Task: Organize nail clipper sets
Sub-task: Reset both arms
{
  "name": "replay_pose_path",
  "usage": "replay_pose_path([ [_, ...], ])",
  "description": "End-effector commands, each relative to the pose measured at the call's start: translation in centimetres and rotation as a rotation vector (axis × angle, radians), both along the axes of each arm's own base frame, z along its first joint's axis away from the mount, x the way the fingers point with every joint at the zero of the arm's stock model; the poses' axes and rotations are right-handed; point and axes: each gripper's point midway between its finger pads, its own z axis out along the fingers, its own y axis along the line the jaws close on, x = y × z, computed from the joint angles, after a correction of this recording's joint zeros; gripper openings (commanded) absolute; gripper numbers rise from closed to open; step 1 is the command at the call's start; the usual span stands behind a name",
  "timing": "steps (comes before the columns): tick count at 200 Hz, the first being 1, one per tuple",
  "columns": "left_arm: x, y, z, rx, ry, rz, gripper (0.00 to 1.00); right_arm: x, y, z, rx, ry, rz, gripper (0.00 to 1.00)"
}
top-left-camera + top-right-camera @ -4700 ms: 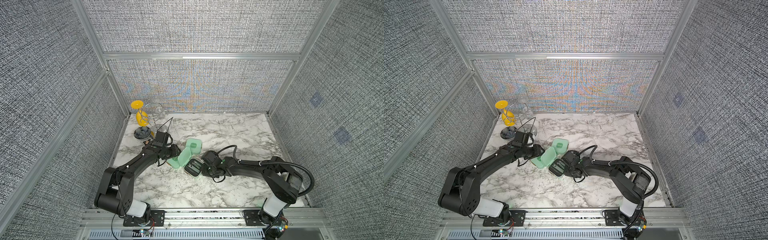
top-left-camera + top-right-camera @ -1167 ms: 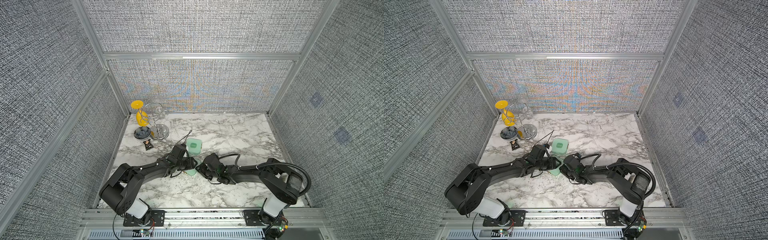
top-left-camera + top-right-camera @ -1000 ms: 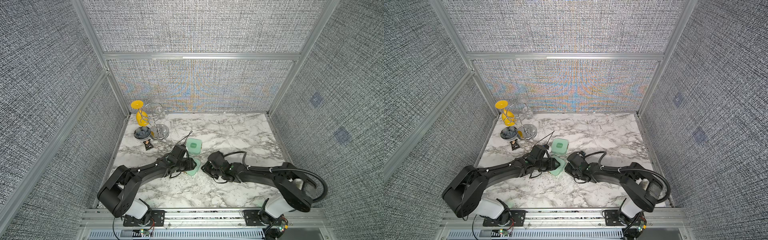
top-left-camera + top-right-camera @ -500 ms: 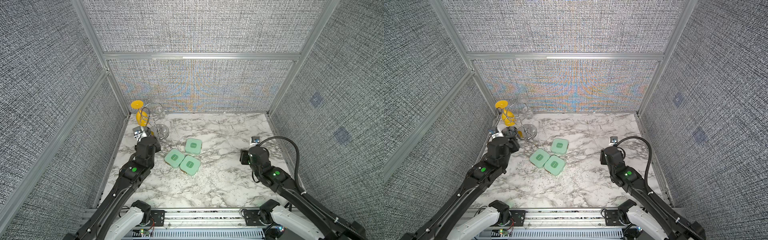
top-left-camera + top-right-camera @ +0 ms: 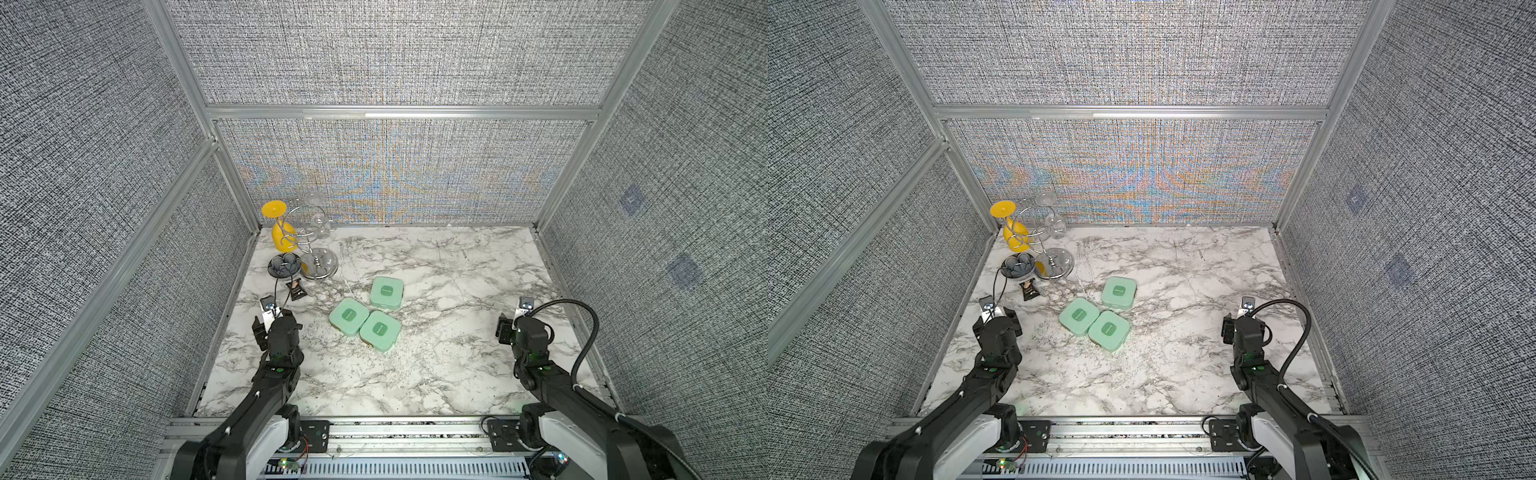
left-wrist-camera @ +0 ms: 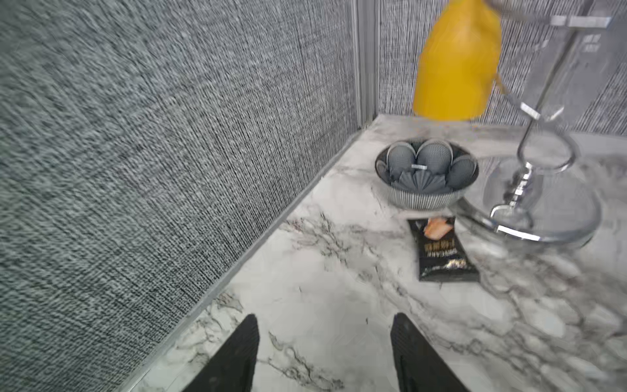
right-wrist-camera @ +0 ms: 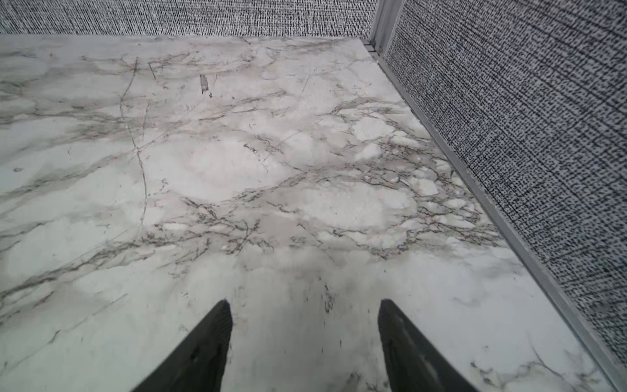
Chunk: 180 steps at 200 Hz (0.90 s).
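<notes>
Both arms have pulled back from the middle, where they met a second ago. The left gripper (image 6: 324, 322) now hangs by the left wall and the right gripper (image 7: 305, 305) by the right wall, each with jaws spread wide and empty. The marble table (image 5: 436, 374) sits inside grey woven walls (image 5: 395, 54). Three mint-green cases (image 5: 1108, 328) lie shut mid-table: the left case (image 5: 349, 316) touches the near case (image 5: 380, 330), with the rear case (image 5: 387, 293) just behind. One dark dish (image 5: 284, 265), one black packet (image 5: 296, 290), one wire stand (image 5: 318, 257) and one yellow goblet (image 5: 282, 237) fill the far-left corner.

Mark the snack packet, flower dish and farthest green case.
snack packet (image 6: 441, 253): left wrist view, front face.
flower dish (image 5: 284, 265): in a top view, centre.
farthest green case (image 5: 387, 293): in a top view, lid centre.
</notes>
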Motion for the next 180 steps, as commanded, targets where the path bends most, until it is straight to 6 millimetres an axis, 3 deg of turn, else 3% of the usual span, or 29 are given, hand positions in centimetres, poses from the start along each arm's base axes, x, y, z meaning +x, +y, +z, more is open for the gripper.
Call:
replay_pose_path([
  [1,3.9,-1.4,3.3,-0.011,-0.179,-0.1,0.64,3.1,0.3,4.1,0.024,-0.212,0.027,0.71],
  [22,6.8,-3.3,1.6,-0.066,-0.098,-0.238,0.62,5.1,0.7,3.5,-0.017,-0.194,0.069,0.71],
  [43,8.5,-4.5,0.2,-0.06,-0.091,-0.309,0.61,6.2,0.5,1.5,-0.006,-0.174,0.074,0.71],
  [56,8.9,-3.9,-1.1,-0.105,-0.027,-0.307,0.62,6.9,1.0,1.3,-0.015,-0.213,0.103,0.72],
  [63,9.4,-4.1,-1.4,-0.117,-0.016,-0.324,0.64,7.0,1.1,0.5,-0.005,-0.151,0.114,0.73],
  [76,9.3,-4.1,-1.4,-0.126,-0.005,-0.329,0.69,8.4,1.3,0.2,0.04,-0.046,0.152,0.73],
  [83,9.4,-4.1,-1.3,-0.123,-0.015,-0.329,0.69,9.2,1.4,0.1,0.035,-0.049,0.165,0.83],
  [114,9.3,-4.1,-1.4,-0.124,-0.012,-0.332,0.77,8.9,1.5,0.1,0.031,-0.037,0.165,0.92],
  [116,9.3,-4.1,-1.4,-0.124,-0.012,-0.331,0.81,8.8,1.5,0.1,0.031,-0.037,0.165,0.97],
  [118,9.3,-4.1,-1.4,-0.123,-0.01,-0.332,0.94,8.8,1.5,0.1,0.031,-0.037,0.165,0.99],
  [121,9.3,-4.1,-1.4,-0.123,-0.011,-0.332,0.99,8.8,1.5,0.1,0.03,-0.039,0.165,0.99],
  [180,9.3,-4.1,-1.4,-0.122,-0.012,-0.332,0.99,9.2,1.7,-0.1,0.023,-0.032,0.174,0.99],
])
